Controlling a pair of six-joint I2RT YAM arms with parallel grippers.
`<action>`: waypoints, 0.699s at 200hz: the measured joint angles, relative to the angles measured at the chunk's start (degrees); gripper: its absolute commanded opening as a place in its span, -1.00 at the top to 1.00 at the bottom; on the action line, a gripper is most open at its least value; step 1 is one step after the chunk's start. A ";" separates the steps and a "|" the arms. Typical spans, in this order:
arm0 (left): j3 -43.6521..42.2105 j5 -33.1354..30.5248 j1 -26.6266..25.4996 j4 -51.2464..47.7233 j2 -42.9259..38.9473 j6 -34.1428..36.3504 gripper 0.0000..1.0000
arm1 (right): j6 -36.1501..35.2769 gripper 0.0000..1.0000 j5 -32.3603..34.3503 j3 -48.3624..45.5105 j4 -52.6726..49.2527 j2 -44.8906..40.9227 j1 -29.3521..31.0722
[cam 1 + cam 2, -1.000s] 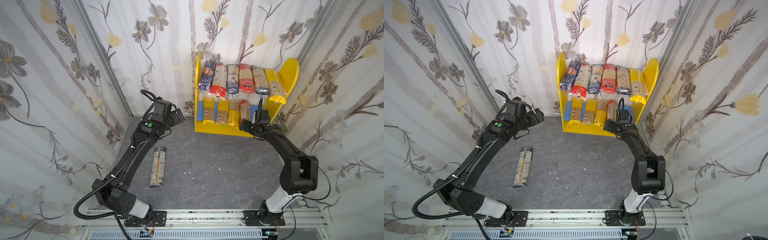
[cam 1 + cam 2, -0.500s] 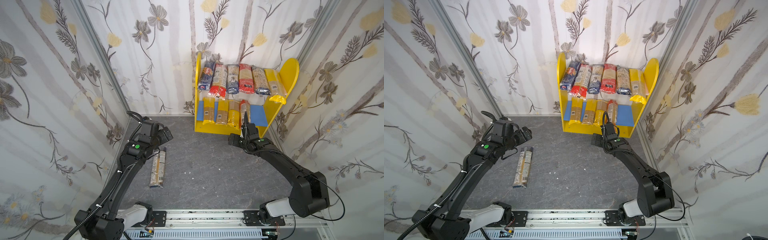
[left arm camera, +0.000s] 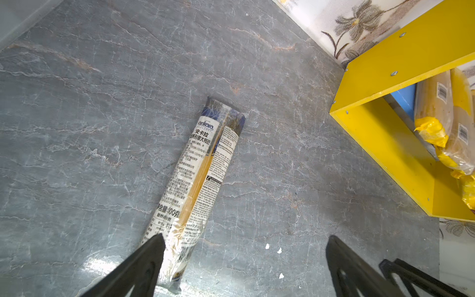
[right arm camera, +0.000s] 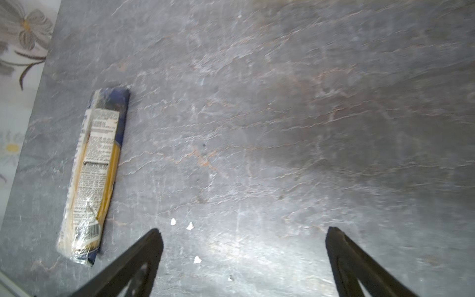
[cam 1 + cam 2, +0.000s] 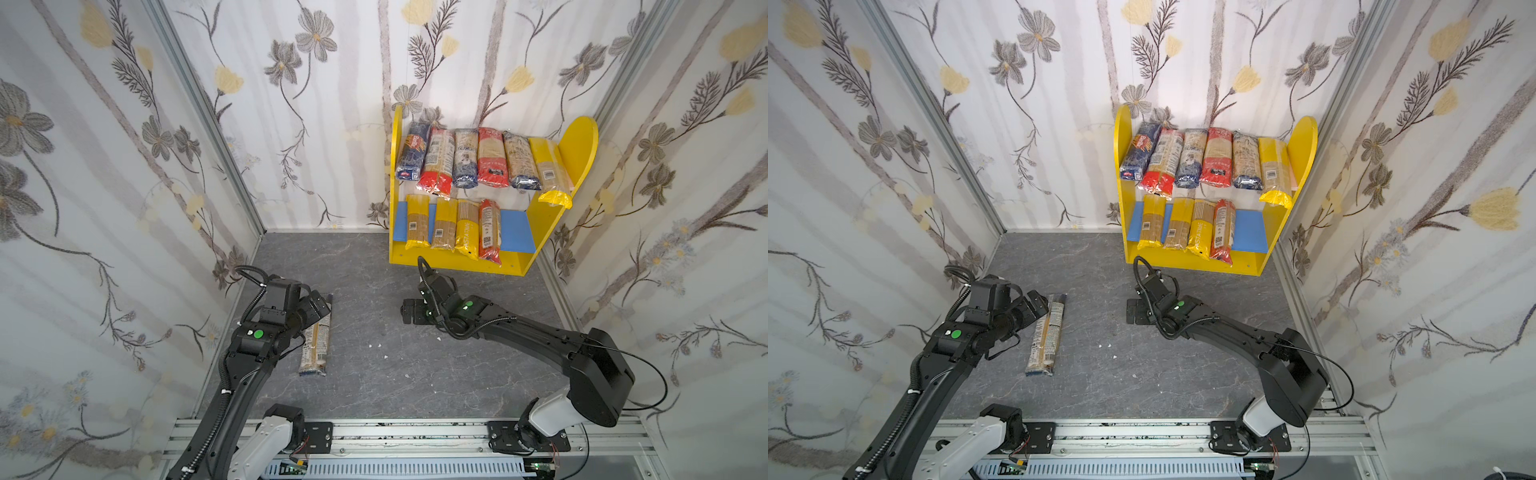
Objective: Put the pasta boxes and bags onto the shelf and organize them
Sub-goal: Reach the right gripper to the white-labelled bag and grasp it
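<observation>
Both arms have come away from the shelf [image 5: 579, 141]. The right tool [image 5: 409, 312], which was up at the lower tier a second ago, now hangs low over the open middle of the counter [image 5: 415, 374]. The left tool [image 5: 319, 305] has dropped toward the one loose packet [image 5: 316, 347].

Both tools stand wide and hold nothing. In the left wrist view one finger [image 3: 151, 254] overlaps an end of the packet, so the tool does not yet straddle it. I take this as lining up for a grab across the narrow width. The packet lies flat near the left wall, well apart from the shelf.

The upper tier carries six packets [image 5: 465, 160] side by side and looks full, with the rightmost hanging past the front edge. Four packets [image 5: 453, 228] on the lower tier are crowded to the left. That leaves bare blue board [image 5: 517, 235] at the right, presumably room for the last one.
</observation>
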 measured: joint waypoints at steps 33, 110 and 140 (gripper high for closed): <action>2.75 -0.28 2.95 -3.32 -1.22 0.48 -1.00 | 2.73 -0.99 0.46 1.38 3.06 5.86 9.18; 10.69 -7.08 4.90 -11.19 -8.57 -1.84 -1.00 | 4.94 -0.99 2.75 22.80 5.51 27.19 20.41; 14.53 -7.65 4.90 -11.93 -9.03 -3.06 -1.00 | 5.35 -0.99 2.99 28.85 4.83 33.18 22.45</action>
